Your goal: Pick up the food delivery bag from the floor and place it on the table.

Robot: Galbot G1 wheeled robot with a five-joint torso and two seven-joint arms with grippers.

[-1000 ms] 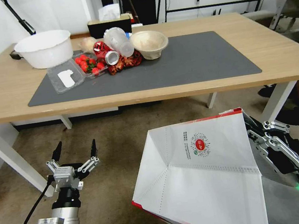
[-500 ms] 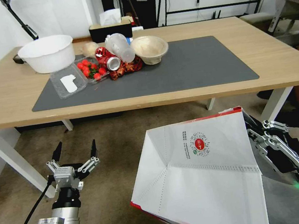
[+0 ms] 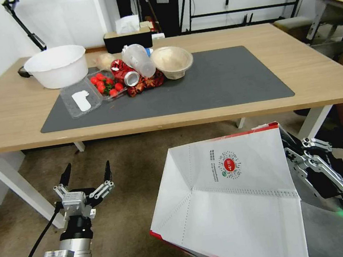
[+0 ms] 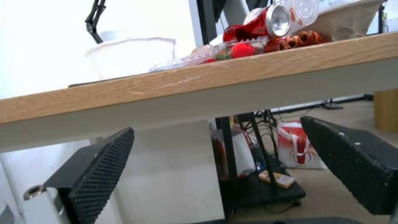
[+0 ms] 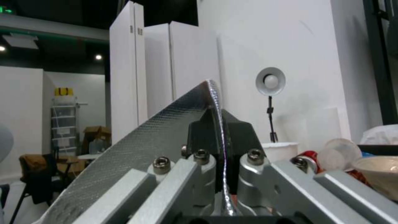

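Black ribbed pads on the left gripper are spread wide apart with nothing between them. It's hanging low at the left, over the carpet floor, in front of the table's near edge and close to a white table leg. From its wrist cam you're looking up at the underside of the table, both fingers well apart, with the table's clutter peeking over the edge.

Up on the table, going left to right: a white basin at the far left, then a clear clamshell tray with strawberries lying on the dark grey mat, a crushed red can, a clear plastic bottle on its side, and a beige bowl. A tissue box sits behind all that at the far edge. The right half of the mat is bare.

Further right and low, the food delivery bag is off the carpet, tilted, white panel and round red logo facing up, red trim along the bottom edge. It's below the table's near edge, not on the table.

The right gripper is at the bag's right side. Its wrist cam shows the fingers pinched together on the bag's silver foil edge.
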